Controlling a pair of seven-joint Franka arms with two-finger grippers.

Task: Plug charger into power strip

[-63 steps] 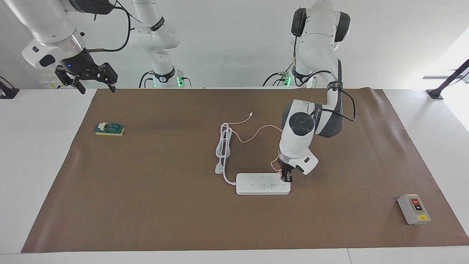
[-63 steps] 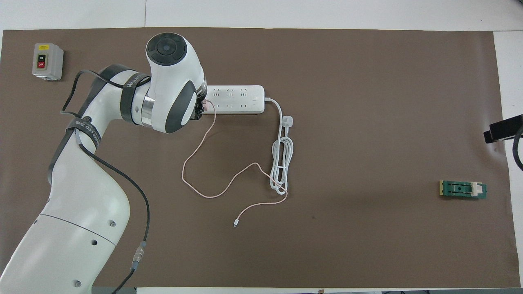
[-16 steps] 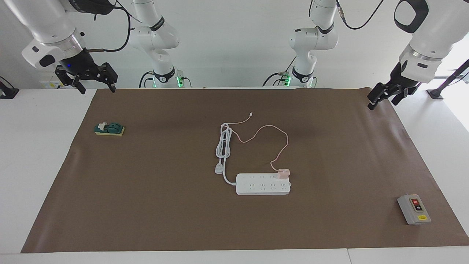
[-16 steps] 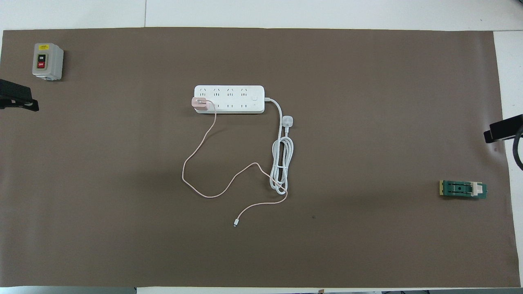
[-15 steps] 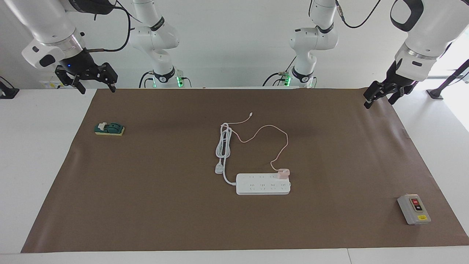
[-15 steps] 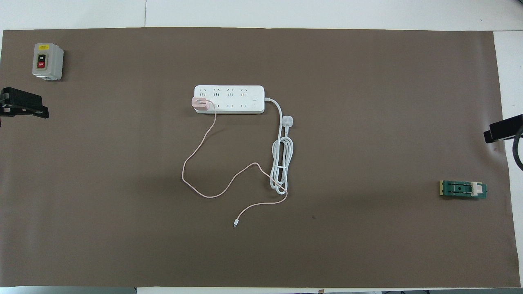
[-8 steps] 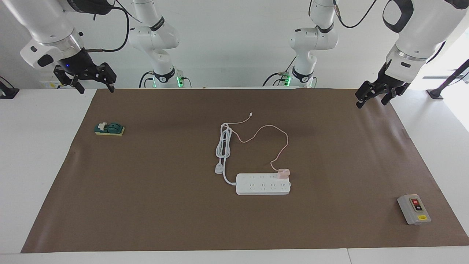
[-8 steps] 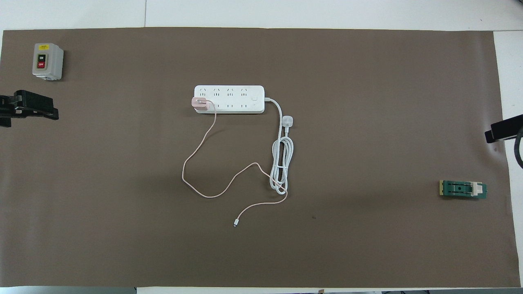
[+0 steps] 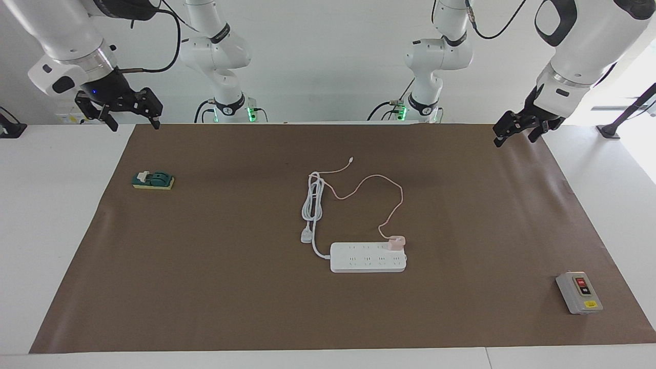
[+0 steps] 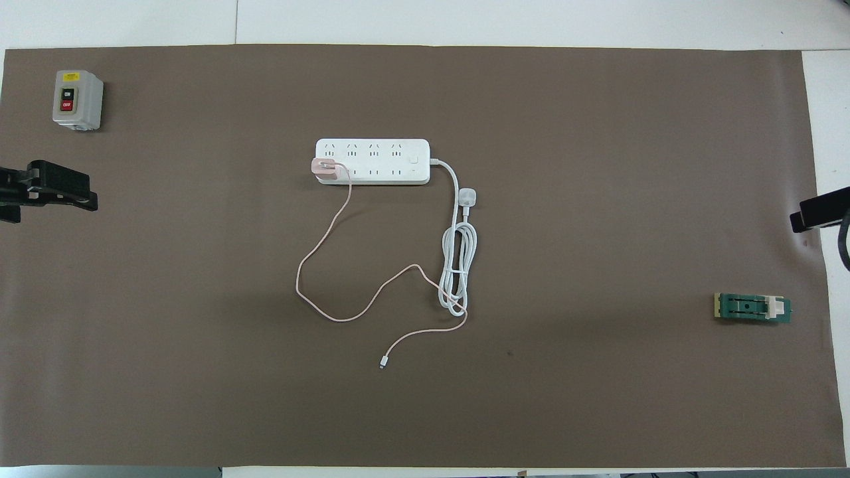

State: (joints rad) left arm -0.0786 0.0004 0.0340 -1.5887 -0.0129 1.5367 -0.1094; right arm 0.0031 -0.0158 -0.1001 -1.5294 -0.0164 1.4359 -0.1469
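Observation:
The pale-pink charger [image 9: 395,242] sits plugged into the white power strip [image 9: 366,259], in the row nearer to the robots, at the strip's end toward the left arm's end of the table. It also shows in the overhead view [image 10: 325,167] on the strip [image 10: 382,159]. Its thin pink cable [image 10: 319,252] loops loosely over the mat toward the robots. My left gripper [image 9: 514,138] is open and empty, raised over the mat's corner near its base, far from the charger. My right gripper [image 9: 134,123] is open, empty and waits raised over the other near corner.
The strip's thick white cord [image 9: 312,202] lies coiled beside the pink cable, with its round plug [image 9: 306,237] loose. A grey button box [image 9: 579,292] stands at the left arm's end, farther from the robots. A green block [image 9: 152,180] lies at the right arm's end.
The left gripper has let go of the charger, which stays in the strip, and has withdrawn to the mat's corner. In the last second it has drifted slightly upward and inward. The right arm is still.

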